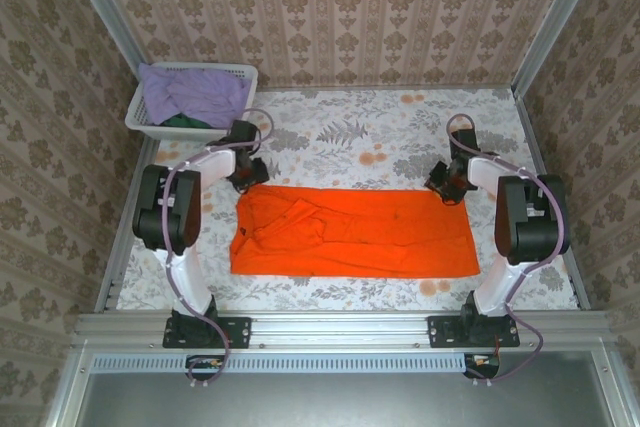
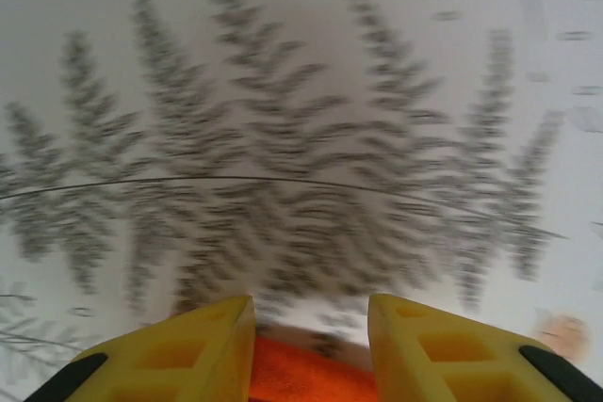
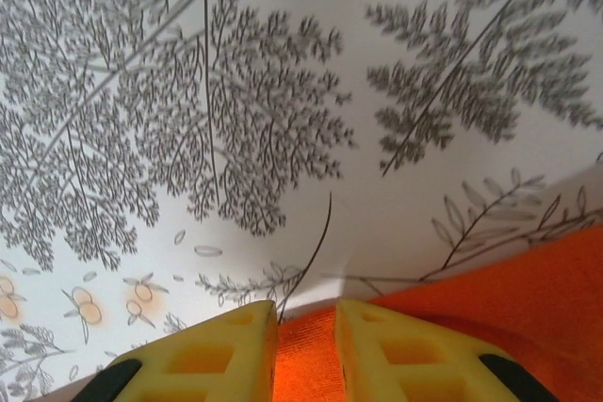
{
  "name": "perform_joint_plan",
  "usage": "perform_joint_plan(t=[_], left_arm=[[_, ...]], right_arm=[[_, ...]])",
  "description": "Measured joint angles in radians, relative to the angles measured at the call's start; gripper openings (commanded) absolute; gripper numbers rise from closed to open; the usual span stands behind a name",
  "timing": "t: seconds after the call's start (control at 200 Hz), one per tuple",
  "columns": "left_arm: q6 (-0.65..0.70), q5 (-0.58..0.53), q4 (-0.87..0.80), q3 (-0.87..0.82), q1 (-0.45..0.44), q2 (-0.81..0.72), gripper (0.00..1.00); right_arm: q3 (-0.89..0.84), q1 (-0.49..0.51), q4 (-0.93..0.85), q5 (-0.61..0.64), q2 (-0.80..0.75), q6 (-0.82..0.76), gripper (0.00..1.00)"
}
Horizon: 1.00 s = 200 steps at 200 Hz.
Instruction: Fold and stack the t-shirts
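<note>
The orange t-shirt lies folded into a long flat band across the middle of the table. My left gripper hangs over its far left corner. In the left wrist view the left gripper is open, with the orange cloth low between the yellow fingers; that view is blurred. My right gripper is at the far right corner. In the right wrist view the right gripper is partly open at the orange edge, and more of the shirt spreads to the right.
A white lattice basket stands at the far left corner of the table, holding a lavender shirt and a dark green one. A fern-printed cloth covers the table, which has metal rails along its sides.
</note>
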Motion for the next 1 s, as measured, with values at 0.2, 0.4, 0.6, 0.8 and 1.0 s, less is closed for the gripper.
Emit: perform_joint_plan(t=[0.2, 0.4, 0.6, 0.8, 1.0], left_arm=[[-0.045, 0.043, 0.108, -0.088, 0.05, -0.048, 0.3], [-0.081, 0.05, 0.149, -0.153, 0.099, -0.1, 0.36], [-0.073, -0.011, 0.122, -0.153, 0.101, -0.162, 0.47], [-0.033, -0.08, 0.085, -0.13, -0.015, -0.274, 0.46], [0.011, -0.089, 0.074, -0.051, -0.185, -0.254, 0.38]], right_arm=[[0.019, -0.043, 0.002, -0.023, 0.018, 0.029, 0.3], [0.014, -0.065, 0.021, -0.059, 0.018, 0.058, 0.38], [-0.052, -0.085, 0.071, -0.051, -0.042, 0.079, 0.44], [-0.137, -0.097, 0.075, 0.029, -0.23, 0.081, 0.47], [-0.136, -0.103, 0.07, 0.079, -0.272, 0.087, 0.31]])
